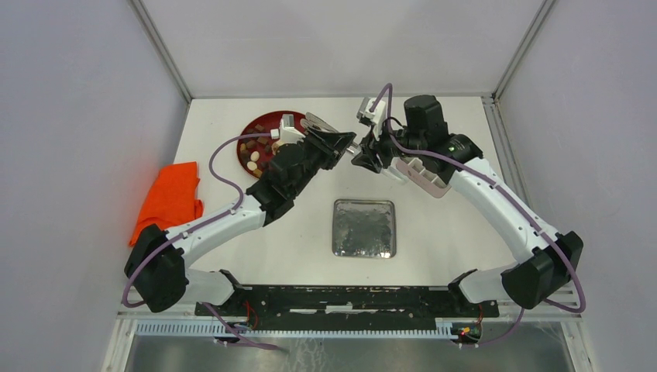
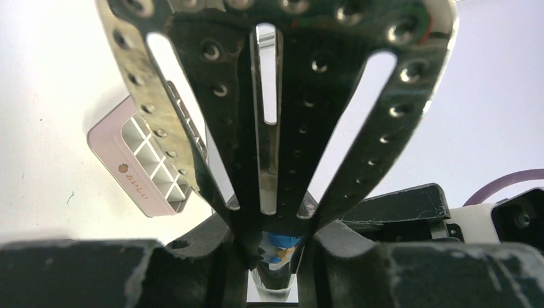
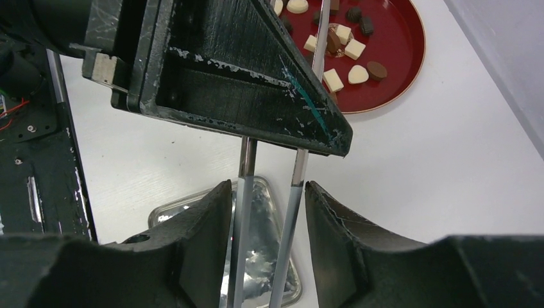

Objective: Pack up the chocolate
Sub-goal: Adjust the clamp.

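White table [image 1: 453,102], grey walls [image 1: 77,116], chocolate [image 1: 254,155] on plate [image 1: 263,118], at 9 o'clock of left gripper [image 1: 338,144] clamped on tongs [image 2: 308,115], right gripper [image 3: 266,189] fingers apart astride tongs.

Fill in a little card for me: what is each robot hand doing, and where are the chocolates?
Left gripper: clamped on perforated metal tongs
Right gripper: straddling the tongs' two arms, grip unclear
Small brown and cream chocolate pieces: on round dark-red plate
Pale pink grid box: compartments in view are empty
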You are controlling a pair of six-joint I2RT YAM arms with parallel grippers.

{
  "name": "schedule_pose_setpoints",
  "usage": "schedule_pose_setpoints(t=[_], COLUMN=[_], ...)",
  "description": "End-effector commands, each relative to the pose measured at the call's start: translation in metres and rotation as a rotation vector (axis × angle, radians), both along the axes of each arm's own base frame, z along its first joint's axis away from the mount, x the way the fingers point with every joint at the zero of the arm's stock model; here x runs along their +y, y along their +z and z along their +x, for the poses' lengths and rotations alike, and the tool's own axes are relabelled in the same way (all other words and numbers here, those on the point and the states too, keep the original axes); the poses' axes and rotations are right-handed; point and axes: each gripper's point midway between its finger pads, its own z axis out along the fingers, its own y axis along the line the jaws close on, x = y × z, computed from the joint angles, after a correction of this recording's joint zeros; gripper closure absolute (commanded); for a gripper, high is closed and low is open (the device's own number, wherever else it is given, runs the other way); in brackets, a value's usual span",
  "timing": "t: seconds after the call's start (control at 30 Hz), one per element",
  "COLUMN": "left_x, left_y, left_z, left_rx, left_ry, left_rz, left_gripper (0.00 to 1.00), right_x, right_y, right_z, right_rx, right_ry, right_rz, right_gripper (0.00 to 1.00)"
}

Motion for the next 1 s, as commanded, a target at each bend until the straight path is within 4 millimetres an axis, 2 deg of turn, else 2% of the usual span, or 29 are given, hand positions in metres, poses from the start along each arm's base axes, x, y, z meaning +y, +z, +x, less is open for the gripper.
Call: schedule_pose_setpoints(t=[0.0,0.13,0.33,0.4,0.57,0.83,0.9,0.97], left_x=[0.002,0.002,0.002,0.001,0.000,-0.001,-0.002,-0.002], left_y=[0.030,0.033,0.036,0.034,0.030,0.026,0.025,0.025], left_z=[0.000,0.000,-0.002,-0.002,-0.002,-0.001,-0.001,-0.001], left_rx=[-0.052,-0.055,-0.048,-0.043,-0.032,-0.025,-0.021,-0.021], left_ry=[0.010,0.008,0.000,-0.004,-0.008,-0.009,-0.011,-0.013], left_rz=[-0.096,-0.113,-0.146,-0.155,-0.165,-0.158,-0.160,-0.160], left_gripper=[0.98,0.98,0.98,0.98,0.98,0.97,0.95,0.84], right_x=[0.002,0.002,0.006,0.006,0.006,0.006,0.007,0.007], right_y=[0.007,-0.001,-0.010,-0.010,-0.005,0.005,0.006,0.006], right_z=[0.004,0.006,0.008,0.008,0.007,0.002,-0.002,-0.002], right_rx=[-0.016,-0.006,0.001,0.000,-0.014,-0.045,-0.044,-0.046], right_ry=[-0.001,-0.003,0.000,0.000,-0.002,0.020,0.035,0.038], right_rz=[-0.003,-0.024,-0.048,-0.050,-0.043,-0.023,-0.016,-0.014], right_gripper=[0.48,0.45,0.47,0.49,0.63,0.69,0.74,0.77])
